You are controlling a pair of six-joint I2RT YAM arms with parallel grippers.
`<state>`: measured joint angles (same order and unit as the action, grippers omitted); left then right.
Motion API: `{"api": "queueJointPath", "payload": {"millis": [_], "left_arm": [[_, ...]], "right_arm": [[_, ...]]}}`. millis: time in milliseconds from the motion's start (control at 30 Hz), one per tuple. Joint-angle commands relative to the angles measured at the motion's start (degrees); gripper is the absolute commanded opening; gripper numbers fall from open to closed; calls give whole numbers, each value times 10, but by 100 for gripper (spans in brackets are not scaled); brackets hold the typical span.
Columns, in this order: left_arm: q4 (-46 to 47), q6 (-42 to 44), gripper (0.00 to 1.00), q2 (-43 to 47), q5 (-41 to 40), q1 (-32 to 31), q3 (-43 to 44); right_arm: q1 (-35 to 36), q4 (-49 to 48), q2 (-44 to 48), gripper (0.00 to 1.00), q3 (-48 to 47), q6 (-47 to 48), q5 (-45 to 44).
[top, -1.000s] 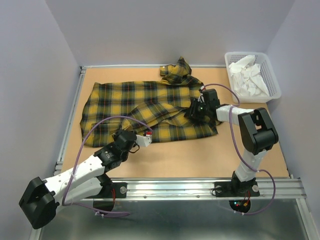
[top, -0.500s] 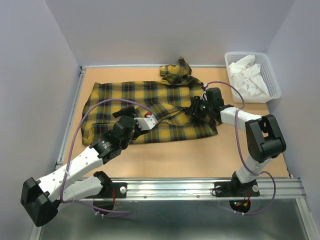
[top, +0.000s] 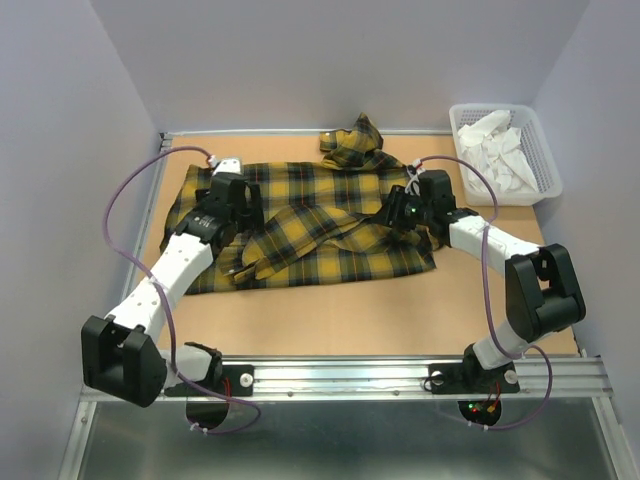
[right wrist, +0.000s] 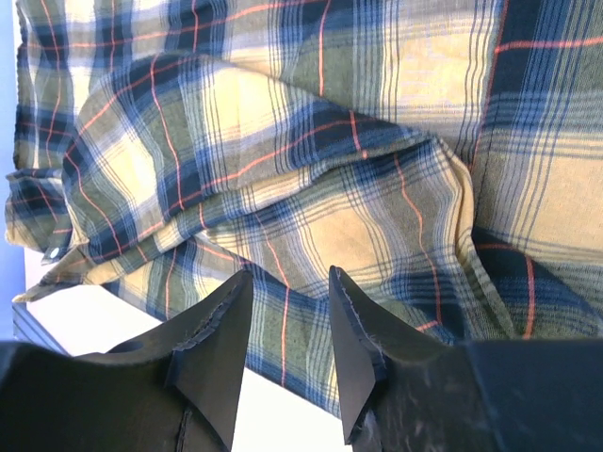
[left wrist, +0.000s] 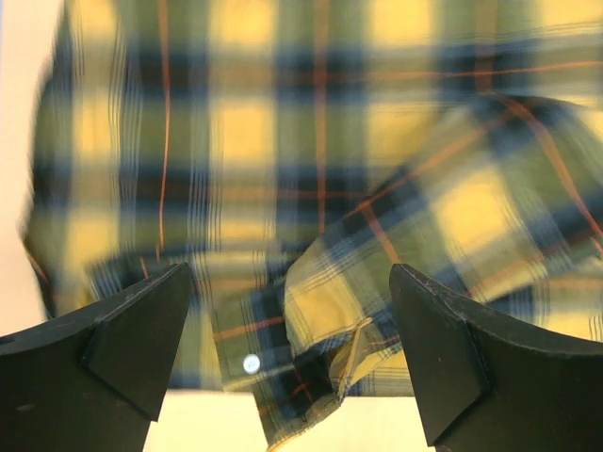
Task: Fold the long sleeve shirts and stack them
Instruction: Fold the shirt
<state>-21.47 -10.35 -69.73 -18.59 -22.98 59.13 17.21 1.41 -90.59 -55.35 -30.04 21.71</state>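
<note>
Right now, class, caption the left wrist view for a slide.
Open left end effector above the yellow plaid shirt, one white button showing.

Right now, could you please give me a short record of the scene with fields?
Garment: yellow-and-black plaid shirt, spread on the table, one sleeve folded across its front
Other sleeve: bunched at the far edge
Left end effector: open, over the shirt's left side
Right end effector: jaws partly apart, at the shirt's right side, pinching nothing visible
Basket: white, far right corner, holding white cloths
</note>
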Motion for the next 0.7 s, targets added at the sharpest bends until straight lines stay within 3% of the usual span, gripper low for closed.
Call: {"api": "queueJointPath", "payload": {"millis": [0,233,500,667], "left_arm": [[-71,-222,95,2,54,87,-44],[-43,-324,92,36,71,136,-138],[2,-350,86,15,68,160,-188],[30,-361,74,-1,85,161,-202]], "right_arm": [[-3,11,20,44,5,-2,12],[-3,12,25,44,13,0,23],[-3,12,20,44,15,9,25],[-3,12,18,44,15,12,23]]}}
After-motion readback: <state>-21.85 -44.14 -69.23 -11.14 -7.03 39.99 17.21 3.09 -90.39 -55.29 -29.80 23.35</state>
